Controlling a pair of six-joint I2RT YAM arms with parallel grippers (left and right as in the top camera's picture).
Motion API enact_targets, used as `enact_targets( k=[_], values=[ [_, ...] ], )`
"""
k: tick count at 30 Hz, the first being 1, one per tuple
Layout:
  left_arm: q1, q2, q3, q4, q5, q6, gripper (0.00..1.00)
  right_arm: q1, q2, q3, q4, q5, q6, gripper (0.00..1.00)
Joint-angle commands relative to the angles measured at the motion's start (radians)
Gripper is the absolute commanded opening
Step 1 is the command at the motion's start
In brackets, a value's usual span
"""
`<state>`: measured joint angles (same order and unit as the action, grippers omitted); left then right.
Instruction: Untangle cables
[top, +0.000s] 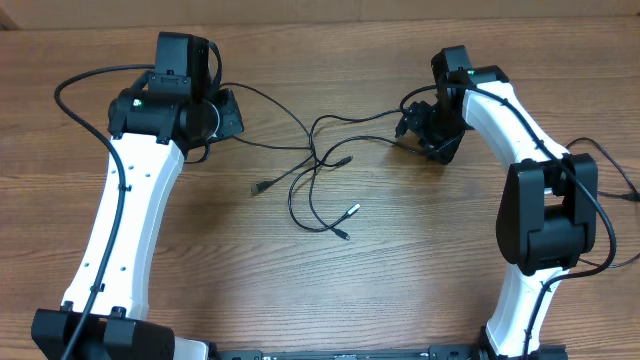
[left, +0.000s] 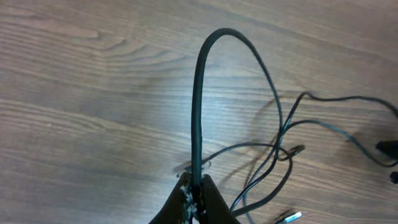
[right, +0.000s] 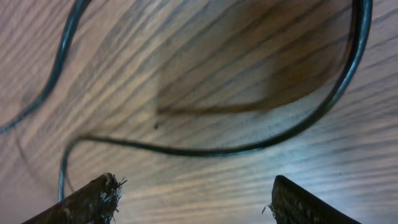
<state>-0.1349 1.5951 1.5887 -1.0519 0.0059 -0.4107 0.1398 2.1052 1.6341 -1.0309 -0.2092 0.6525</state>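
Observation:
Thin black cables (top: 316, 166) lie crossed in a loose tangle at the table's middle. Their small plug ends spread toward the front, one of them silvery (top: 352, 210). My left gripper (top: 228, 113) is at the tangle's left and is shut on one black cable (left: 198, 124), which arcs away from the jaws (left: 196, 188) toward the tangle (left: 281, 149). My right gripper (top: 416, 130) is at the tangle's right. Its jaws (right: 193, 194) are open and empty just above the wood, with a black cable (right: 249, 149) curving across the table ahead of them.
The wooden table (top: 200, 250) carries only the cables. Thick black arm wires loop at the back left (top: 75, 85) and at the far right (top: 620, 185). Both arm bases stand at the front edge.

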Motion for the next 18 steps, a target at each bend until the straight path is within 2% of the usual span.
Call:
enact_targets(
  k=[1, 6, 13, 16, 18],
  values=[
    [0.005, -0.006, 0.003, -0.024, -0.032, 0.023, 0.04, 0.005, -0.009, -0.026, 0.038, 0.007, 0.127, 0.77],
    [0.005, -0.006, 0.002, -0.037, -0.032, 0.023, 0.04, 0.007, -0.009, -0.072, 0.074, 0.007, 0.298, 0.77],
    [0.005, -0.006, 0.003, -0.047, -0.032, 0.023, 0.04, 0.035, -0.009, -0.135, 0.164, 0.013, 0.395, 0.75],
    [0.005, -0.006, 0.003, -0.052, -0.037, 0.024, 0.04, 0.037, -0.009, -0.138, 0.191, 0.047, 0.39, 0.59],
    [0.005, -0.006, 0.003, -0.058, -0.058, 0.033, 0.04, 0.035, -0.009, -0.134, 0.193, 0.09, 0.381, 0.46]
  ],
)
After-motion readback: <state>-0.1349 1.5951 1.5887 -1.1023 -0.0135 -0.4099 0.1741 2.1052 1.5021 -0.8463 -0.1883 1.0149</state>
